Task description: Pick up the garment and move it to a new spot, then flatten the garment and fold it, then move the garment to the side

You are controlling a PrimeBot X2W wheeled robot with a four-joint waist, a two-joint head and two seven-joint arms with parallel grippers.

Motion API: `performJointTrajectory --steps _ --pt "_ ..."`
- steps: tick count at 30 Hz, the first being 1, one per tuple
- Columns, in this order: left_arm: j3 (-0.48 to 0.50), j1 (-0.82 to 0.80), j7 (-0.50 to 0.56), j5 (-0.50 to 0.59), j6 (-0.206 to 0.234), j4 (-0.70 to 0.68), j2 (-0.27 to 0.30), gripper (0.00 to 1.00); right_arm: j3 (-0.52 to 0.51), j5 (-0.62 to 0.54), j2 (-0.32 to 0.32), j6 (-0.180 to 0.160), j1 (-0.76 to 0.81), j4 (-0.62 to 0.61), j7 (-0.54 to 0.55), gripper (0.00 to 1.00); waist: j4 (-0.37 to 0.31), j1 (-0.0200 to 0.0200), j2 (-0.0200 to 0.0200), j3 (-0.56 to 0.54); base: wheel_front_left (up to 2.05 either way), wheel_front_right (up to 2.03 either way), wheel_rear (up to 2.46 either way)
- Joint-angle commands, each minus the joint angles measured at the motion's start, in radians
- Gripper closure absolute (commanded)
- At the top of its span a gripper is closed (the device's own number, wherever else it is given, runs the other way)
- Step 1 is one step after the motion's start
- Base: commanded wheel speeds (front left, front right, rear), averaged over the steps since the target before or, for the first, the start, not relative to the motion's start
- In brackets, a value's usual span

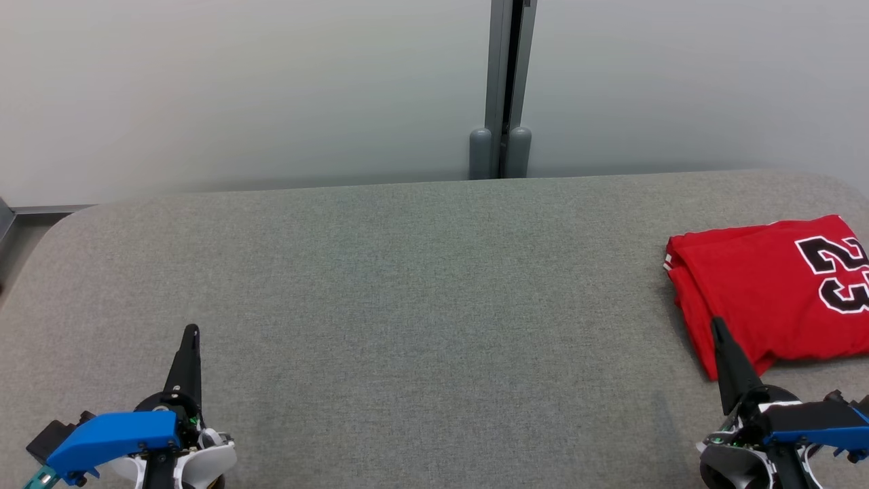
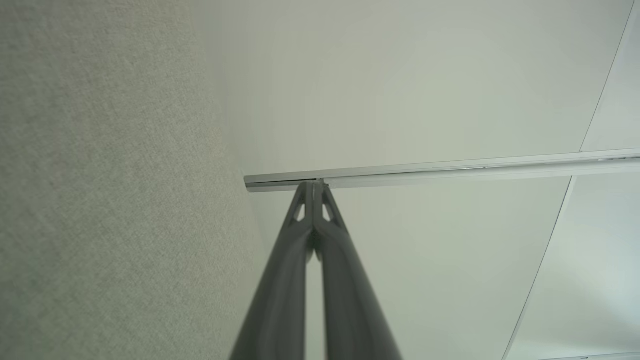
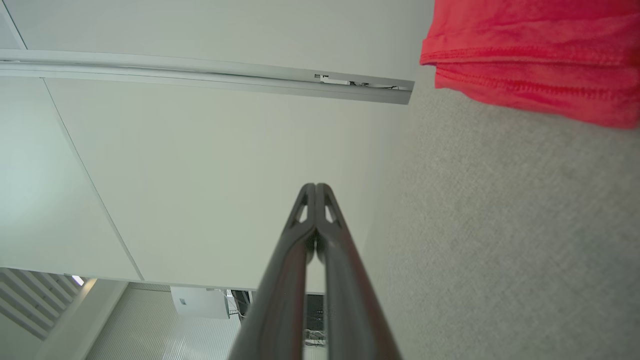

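Both grippers are clenched with nothing in them. The left gripper (image 1: 192, 334) hovers over bare grey table (image 1: 407, 272) at the near left, its two fingers (image 2: 300, 250) pressed tip to tip in its wrist view. The right gripper (image 1: 718, 331) is at the near right, and its fingers (image 3: 330, 240) also meet along their length.

The red shirt (image 1: 760, 292) lies folded at the table's right side, partly cut off by the edge of the head view. Its long axis runs roughly left to right, tilted a little, and its folded edge faces the table's middle. A black-and-white 23 (image 1: 838, 275) sits at its right end.

From the head the right fingertip seems to overlap the shirt's near corner. The right wrist view settles that (the shirt (image 3: 530, 50) lies off to one side, clear of the fingers) and shows stitched hems stacked in layers. The left wrist view gives the table (image 2: 100, 200), pale wall and a metal rail (image 2: 450, 170).
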Motion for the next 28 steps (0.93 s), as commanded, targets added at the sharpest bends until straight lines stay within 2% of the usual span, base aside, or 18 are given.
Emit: performJointTrajectory --steps 1,13,28 --pt "0.009 -0.018 0.005 -0.014 -0.011 -0.007 -0.001 1.00 -0.004 0.016 -0.003 0.000 -0.013 -0.009 0.005 1.00 0.000 -0.0001 0.0000 0.000 0.00 0.00 0.00" --pt "0.026 -0.029 0.026 -0.075 -0.022 -0.008 -0.009 1.00 -0.016 0.093 -0.004 0.000 -0.013 -0.019 0.026 1.00 -0.001 -0.0001 0.0000 -0.002 0.00 0.00 0.00" --pt "0.025 -0.027 0.026 -0.071 -0.018 -0.007 -0.009 1.00 -0.015 0.089 -0.004 0.000 -0.013 -0.018 0.026 1.00 -0.001 -0.0001 0.0000 -0.002 0.00 0.00 0.00"
